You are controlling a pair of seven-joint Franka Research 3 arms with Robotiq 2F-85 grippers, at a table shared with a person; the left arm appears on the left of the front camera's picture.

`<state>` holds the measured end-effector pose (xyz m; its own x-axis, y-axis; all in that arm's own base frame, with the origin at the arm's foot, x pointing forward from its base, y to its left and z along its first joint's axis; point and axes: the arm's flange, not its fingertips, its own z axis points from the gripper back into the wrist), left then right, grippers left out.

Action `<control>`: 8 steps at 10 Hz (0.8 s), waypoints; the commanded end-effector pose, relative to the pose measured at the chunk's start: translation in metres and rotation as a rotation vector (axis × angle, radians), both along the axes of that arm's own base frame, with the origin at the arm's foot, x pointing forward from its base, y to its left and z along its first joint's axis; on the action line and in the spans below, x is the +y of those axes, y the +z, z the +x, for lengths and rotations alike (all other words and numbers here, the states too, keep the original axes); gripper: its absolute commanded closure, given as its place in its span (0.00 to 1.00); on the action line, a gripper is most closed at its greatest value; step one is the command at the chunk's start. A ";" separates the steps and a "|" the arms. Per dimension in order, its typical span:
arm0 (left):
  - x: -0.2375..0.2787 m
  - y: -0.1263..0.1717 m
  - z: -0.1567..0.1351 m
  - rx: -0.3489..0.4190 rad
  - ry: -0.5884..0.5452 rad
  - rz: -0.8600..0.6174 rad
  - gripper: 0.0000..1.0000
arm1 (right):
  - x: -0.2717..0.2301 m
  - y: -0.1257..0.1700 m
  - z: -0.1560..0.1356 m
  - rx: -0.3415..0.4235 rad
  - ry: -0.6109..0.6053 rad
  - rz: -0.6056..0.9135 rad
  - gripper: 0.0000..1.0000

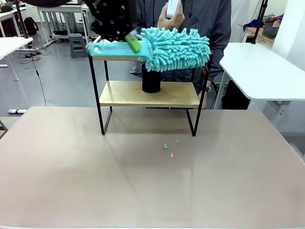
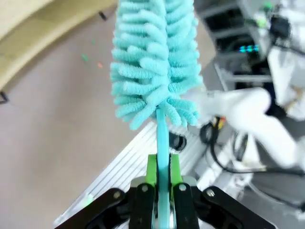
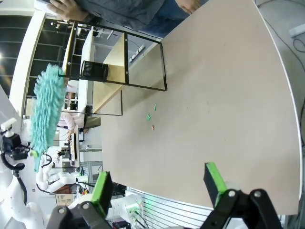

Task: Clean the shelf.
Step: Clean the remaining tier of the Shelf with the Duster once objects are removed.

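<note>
left gripper (image 2: 163,168) is clamping the teal duster (image 1: 178,47) by its flat handle; fluffy head is lying across the top board | right gripper (image 3: 158,181) is hanging with fingers spread wide, gripping nothing | shelf (image 1: 126,94) is standing at the table's (image 1: 71,181) far edge; black cup (image 1: 151,82) is sitting on its lower board

Left claw (image 2: 162,174) clamps teal duster (image 2: 155,67) handle.

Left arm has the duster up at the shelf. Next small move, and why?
Probably ease the duster down onto the top board of the shelf and drag it left. The left gripper is clamped on the handle, the fluffy head hangs at the board's right end, and contact isn't clear. Most of the board lies to the left.
</note>
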<state>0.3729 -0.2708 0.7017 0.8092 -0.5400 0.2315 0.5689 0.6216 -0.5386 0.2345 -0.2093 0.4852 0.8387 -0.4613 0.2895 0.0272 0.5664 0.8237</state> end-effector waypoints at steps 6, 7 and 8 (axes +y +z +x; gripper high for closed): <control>0.095 -0.008 -0.066 -0.030 -0.083 -0.152 0.88 | 0.000 0.001 0.002 -0.034 0.007 0.007 0.00; 0.108 -0.008 -0.066 -0.044 -0.026 -0.172 0.88 | 0.000 0.001 0.002 -0.034 0.007 0.007 0.00; 0.146 -0.005 -0.072 -0.065 0.066 -0.236 0.88 | 0.000 0.001 0.002 -0.034 0.007 0.007 0.00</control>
<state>0.3088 -0.1529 0.6986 0.7980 -0.5017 0.3339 0.5892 0.5328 -0.6074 0.2344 -0.2094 0.4853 0.8386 -0.4614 0.2897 0.0273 0.5666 0.8235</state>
